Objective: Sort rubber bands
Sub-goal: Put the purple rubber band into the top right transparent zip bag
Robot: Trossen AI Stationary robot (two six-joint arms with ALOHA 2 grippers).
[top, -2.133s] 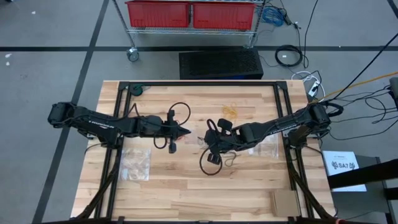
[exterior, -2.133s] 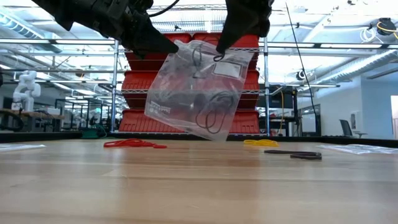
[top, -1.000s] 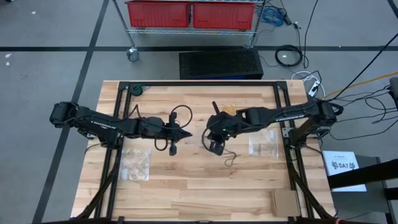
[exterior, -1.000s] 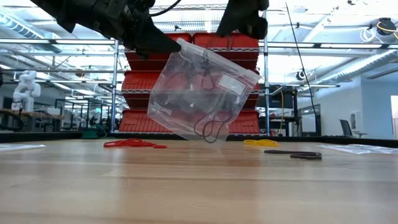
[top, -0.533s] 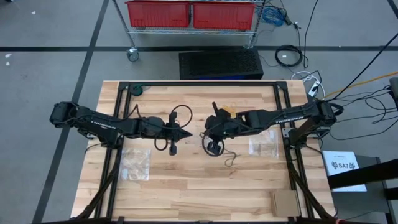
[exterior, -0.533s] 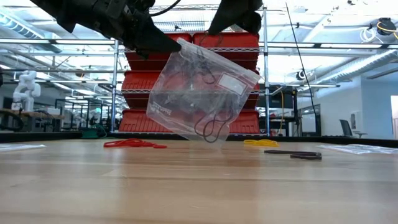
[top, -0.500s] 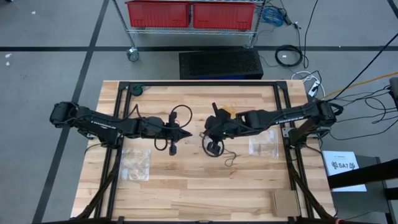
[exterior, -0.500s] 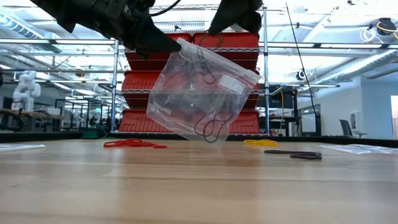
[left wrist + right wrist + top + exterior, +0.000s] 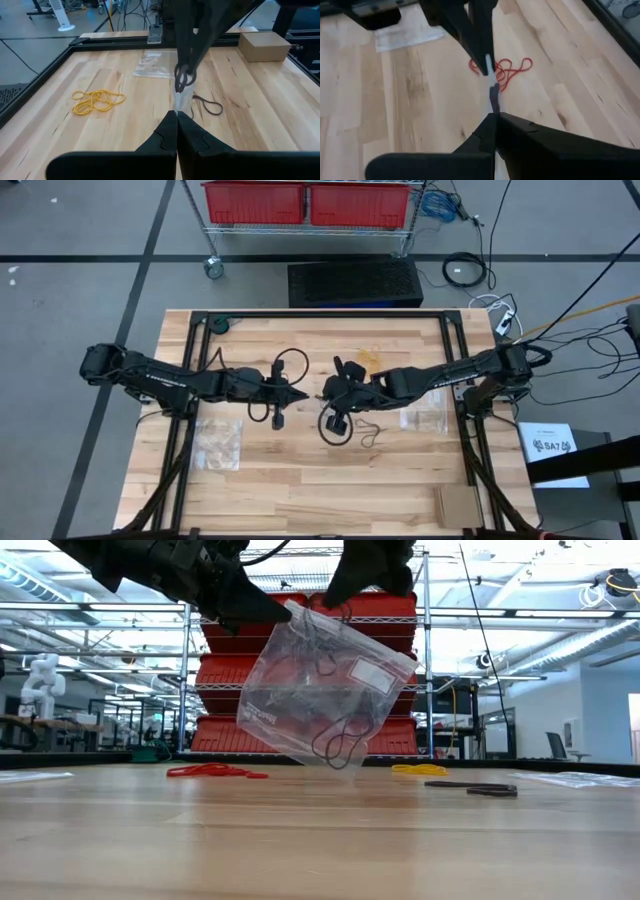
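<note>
We hold a clear bag (image 9: 318, 690) above mid-table, left gripper (image 9: 268, 608) clamped on its top corner, right gripper (image 9: 335, 590) closed at the mouth, seemingly pinching black bands (image 9: 345, 740) into it. Red bands (image 9: 208, 771) and yellow bands (image 9: 418, 769) lie loose on the table (image 9: 320, 840). These loops are light, floppy and springy, so we judge pinching one strand works best.
</note>
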